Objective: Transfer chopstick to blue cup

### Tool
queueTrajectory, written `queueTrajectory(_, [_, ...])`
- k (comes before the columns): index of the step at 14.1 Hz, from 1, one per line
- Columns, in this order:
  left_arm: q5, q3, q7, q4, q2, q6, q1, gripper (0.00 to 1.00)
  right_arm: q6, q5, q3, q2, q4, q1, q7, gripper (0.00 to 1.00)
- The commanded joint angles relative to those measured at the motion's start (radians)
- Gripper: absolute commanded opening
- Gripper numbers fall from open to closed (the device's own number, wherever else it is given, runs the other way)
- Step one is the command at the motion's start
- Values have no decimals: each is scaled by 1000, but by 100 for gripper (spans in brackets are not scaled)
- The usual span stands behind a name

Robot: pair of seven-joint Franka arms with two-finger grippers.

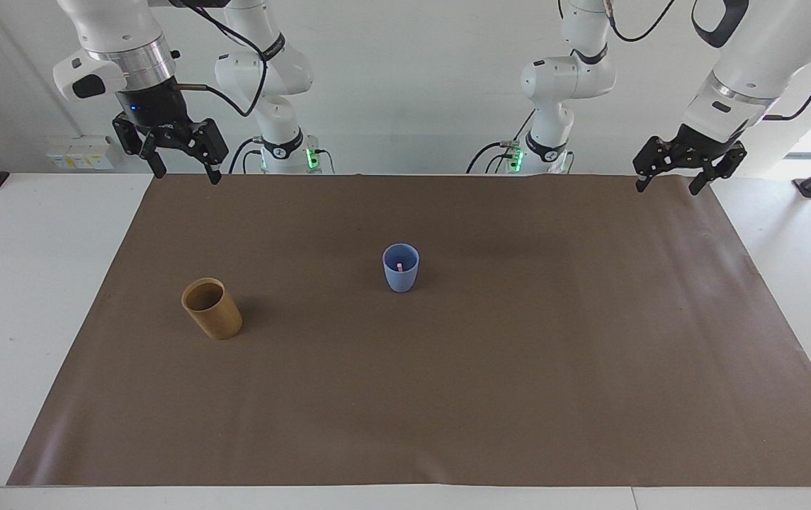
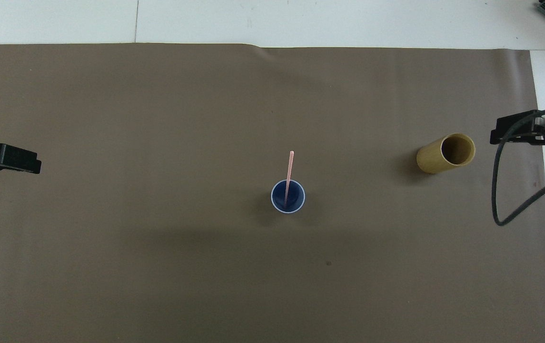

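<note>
The blue cup stands upright near the middle of the brown mat. The pale-pink chopstick stands in it, leaning on the rim with its upper end sticking out. My right gripper hangs open and empty in the air over the mat's edge at the right arm's end, apart from both cups. My left gripper waits open and empty above the mat's edge at the left arm's end.
A tan cylindrical cup stands upright and empty toward the right arm's end of the brown mat. A black cable hangs from the right arm's wrist.
</note>
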Motion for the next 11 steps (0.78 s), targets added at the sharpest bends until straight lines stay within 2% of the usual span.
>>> queueTrajectory(1, [14, -9, 8, 11, 3, -18, 15, 100, -16, 5, 6, 10, 21, -11, -26, 100])
queueTrajectory(4, [14, -9, 8, 13, 4, -18, 15, 100, -31, 5, 6, -2, 2, -9, -49, 100])
queueTrajectory(7, [14, -9, 8, 11, 3, -18, 15, 100, -45, 5, 6, -64, -91, -5, -97, 100])
queueTrajectory(11, [14, -9, 8, 13, 3, -18, 15, 100, -36, 6, 6, -71, -101, -5, -95, 100])
